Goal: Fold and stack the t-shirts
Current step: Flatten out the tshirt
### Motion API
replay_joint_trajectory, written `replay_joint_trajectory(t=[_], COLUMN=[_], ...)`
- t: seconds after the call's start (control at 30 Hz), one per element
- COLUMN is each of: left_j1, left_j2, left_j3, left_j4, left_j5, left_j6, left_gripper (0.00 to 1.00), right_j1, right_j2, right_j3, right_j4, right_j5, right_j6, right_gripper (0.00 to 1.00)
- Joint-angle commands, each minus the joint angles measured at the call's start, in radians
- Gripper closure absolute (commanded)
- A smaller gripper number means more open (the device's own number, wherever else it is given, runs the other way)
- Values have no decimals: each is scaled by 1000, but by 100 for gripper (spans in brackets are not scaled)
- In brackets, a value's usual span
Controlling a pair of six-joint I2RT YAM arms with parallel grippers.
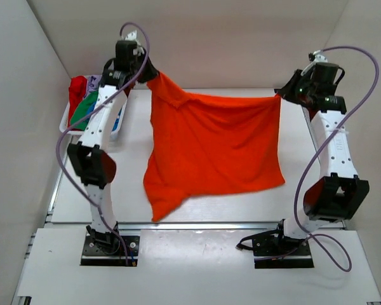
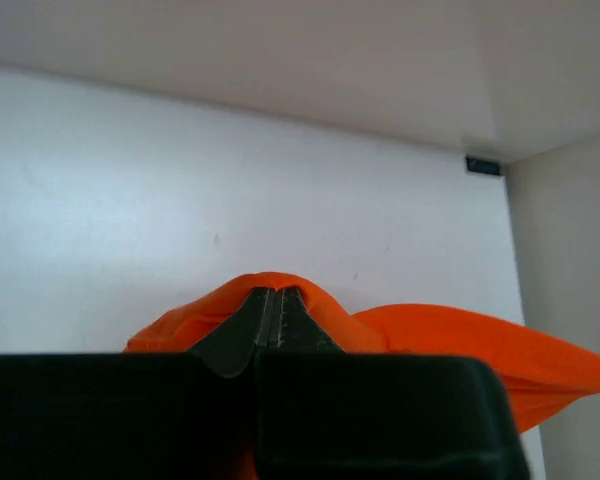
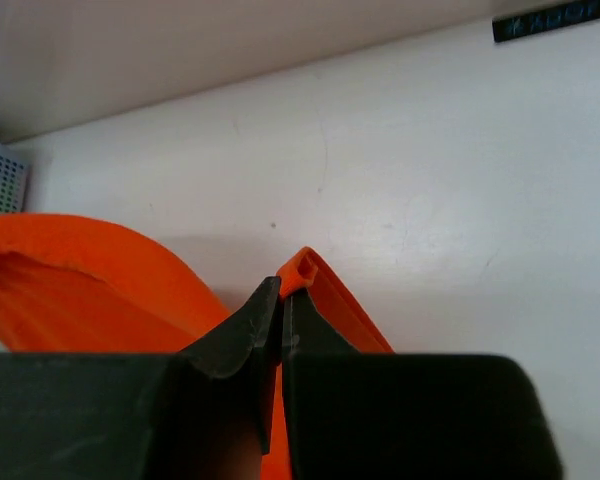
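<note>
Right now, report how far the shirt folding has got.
Done: nothing folded or stacked in view. In hand: orange t-shirt, left jaws and right jaws shut on its far edge, lower edge resting on the table. Left: fold it, then the red shirt and green shirt bunched in the tray.

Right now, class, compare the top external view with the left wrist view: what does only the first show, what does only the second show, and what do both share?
Only the top external view shows the right gripper pinching the bright orange cloth t-shirt, the shirt's full spread, and the white plastic tray holding a red shirt, green shirt and lilac shirt. Only the left wrist view shows the left gripper shut on an orange fold up close, plus a small dark label. Both show the orange t-shirt, left gripper and white table.
</note>
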Motion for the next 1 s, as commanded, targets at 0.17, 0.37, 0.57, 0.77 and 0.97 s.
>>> replay_joint_trajectory(t=[0.17,0.37,0.57,0.77,0.97], left_j1=[66,-1,-69,-127,-144], left_j2=[-270,-506,-747,-930,-1010], left_j3=[135,-206,-786,-1269,-1457], left_j4=[115,123,244,295,282], left_j5=[31,13,37,60,76], left_j6=[-17,12,-35,-114,-146], left_gripper=[100,100,100,100,100], right_j1=[-61,-92,-135,-126,-102], right_j2=[-31,-81,-167,-232,-293], right_j3=[336,135,-283,-550,-670], right_j4=[-4,-21,28,-10,-166], right_j5=[-44,-89,-162,-133,2], right_j6=[-14,-14,2,-15,-1], right_gripper=[100,100,100,100,99])
